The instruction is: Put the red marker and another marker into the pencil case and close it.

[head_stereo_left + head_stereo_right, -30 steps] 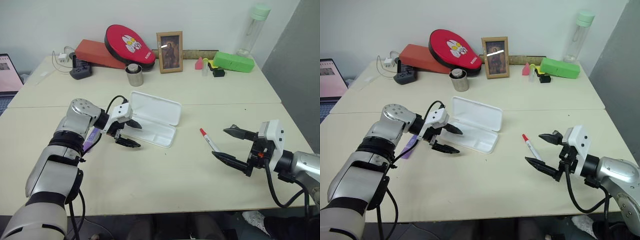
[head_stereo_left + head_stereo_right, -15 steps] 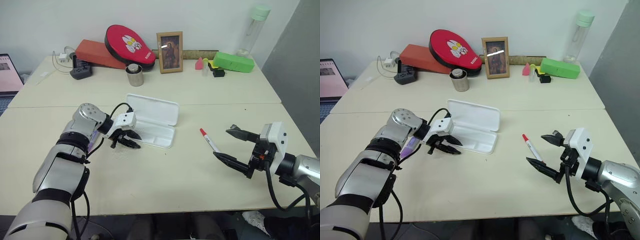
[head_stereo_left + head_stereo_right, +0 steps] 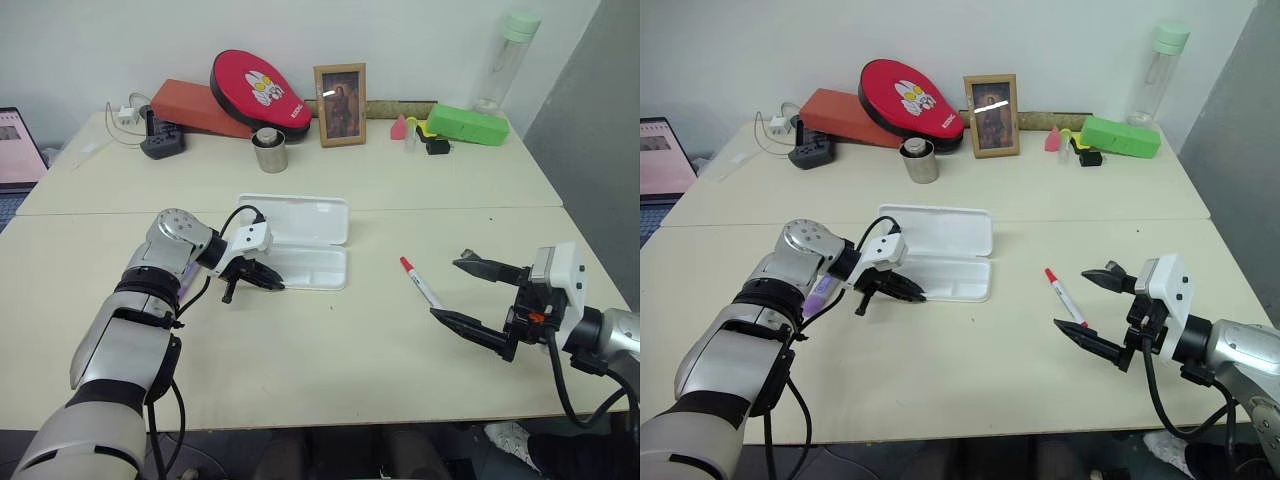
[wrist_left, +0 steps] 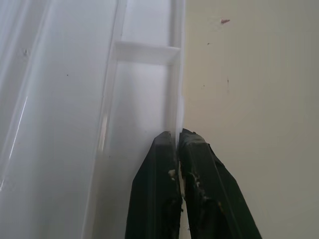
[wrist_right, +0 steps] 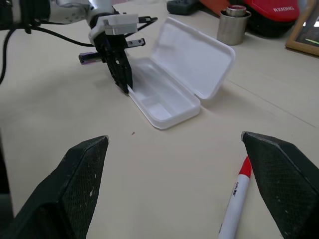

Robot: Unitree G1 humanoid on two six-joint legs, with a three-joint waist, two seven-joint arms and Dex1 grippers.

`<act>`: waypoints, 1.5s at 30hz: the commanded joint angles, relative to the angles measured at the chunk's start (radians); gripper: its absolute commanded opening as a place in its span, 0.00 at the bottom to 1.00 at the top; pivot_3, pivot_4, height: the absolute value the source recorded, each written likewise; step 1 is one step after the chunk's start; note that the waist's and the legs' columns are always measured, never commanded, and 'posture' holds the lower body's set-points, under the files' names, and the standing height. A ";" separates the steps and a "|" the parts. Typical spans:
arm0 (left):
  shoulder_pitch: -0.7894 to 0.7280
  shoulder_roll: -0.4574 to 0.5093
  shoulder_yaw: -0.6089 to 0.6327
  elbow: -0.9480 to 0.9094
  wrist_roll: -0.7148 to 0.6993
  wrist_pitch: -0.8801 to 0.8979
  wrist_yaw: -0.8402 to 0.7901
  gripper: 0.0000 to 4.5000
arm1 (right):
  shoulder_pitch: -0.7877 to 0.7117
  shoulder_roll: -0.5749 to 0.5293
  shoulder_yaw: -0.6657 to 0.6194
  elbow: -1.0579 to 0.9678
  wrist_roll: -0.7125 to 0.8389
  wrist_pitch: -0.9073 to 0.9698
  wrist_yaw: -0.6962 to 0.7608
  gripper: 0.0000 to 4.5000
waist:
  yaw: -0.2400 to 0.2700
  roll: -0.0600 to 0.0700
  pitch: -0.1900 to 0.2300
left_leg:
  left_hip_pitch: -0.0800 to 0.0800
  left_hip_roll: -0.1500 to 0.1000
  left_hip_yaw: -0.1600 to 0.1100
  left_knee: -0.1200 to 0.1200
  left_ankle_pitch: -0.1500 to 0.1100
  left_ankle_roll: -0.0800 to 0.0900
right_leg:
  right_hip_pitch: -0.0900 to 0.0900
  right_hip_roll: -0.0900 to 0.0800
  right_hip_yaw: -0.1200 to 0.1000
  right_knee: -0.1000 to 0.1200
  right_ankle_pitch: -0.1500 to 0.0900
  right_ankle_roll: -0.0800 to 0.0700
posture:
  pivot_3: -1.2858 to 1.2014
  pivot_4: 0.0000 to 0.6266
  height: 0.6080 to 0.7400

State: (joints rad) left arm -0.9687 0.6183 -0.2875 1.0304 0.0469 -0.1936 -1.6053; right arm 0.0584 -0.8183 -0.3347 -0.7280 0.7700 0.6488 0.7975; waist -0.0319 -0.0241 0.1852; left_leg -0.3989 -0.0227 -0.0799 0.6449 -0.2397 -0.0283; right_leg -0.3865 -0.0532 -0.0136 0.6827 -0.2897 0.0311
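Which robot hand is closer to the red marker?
The right. The open right gripper sits just beside the red marker, while the left gripper is shut on the pencil case rim, farther away.

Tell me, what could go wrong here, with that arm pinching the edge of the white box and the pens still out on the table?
The left gripper is shut on the thin front rim of the open pencil case; a pull may drag or tip the light case.

The purple marker lies half hidden beside the left arm, which could knock it.

The red marker lies on the table just ahead of the open right gripper; a careless approach might roll it away.
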 commanded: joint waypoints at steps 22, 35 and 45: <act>0.447 0.096 -0.003 -0.968 -0.148 0.475 0.124 0.00 | 0.014 -0.091 -0.045 -0.013 0.035 -0.053 0.124 1.00 | 0.003 0.000 0.000 | 0.001 0.000 -0.003 0.000 0.000 0.000 | 0.001 -0.001 0.002 0.000 0.000 0.000 | 0.52 0.24 1.00; 0.470 0.100 -0.006 -0.981 -0.168 0.538 0.172 0.00 | -0.015 -0.093 0.000 0.006 0.011 -0.061 0.111 1.00 | 0.003 0.000 0.000 | 0.001 0.000 -0.002 0.000 0.000 0.000 | 0.001 -0.001 0.002 -0.001 0.000 0.000 | 0.52 0.24 1.00; 0.490 0.096 0.010 -1.037 -0.216 0.601 0.195 0.40 | -0.032 -0.103 0.039 0.021 -0.017 -0.023 0.077 1.00 | 0.004 0.000 0.000 | 0.001 0.000 -0.002 0.000 0.000 0.000 | 0.001 -0.001 0.002 -0.001 0.000 0.000 | 0.52 0.24 1.00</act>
State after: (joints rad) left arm -0.4828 0.7104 -0.2990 0.0348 -0.1452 0.3988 -1.4204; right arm 0.0335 -0.9082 -0.2898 -0.6995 0.7607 0.6248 0.8814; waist -0.0278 -0.0238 0.1851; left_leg -0.3980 -0.0224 -0.0824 0.6451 -0.2397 -0.0283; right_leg -0.3855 -0.0540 -0.0115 0.6820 -0.2895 0.0315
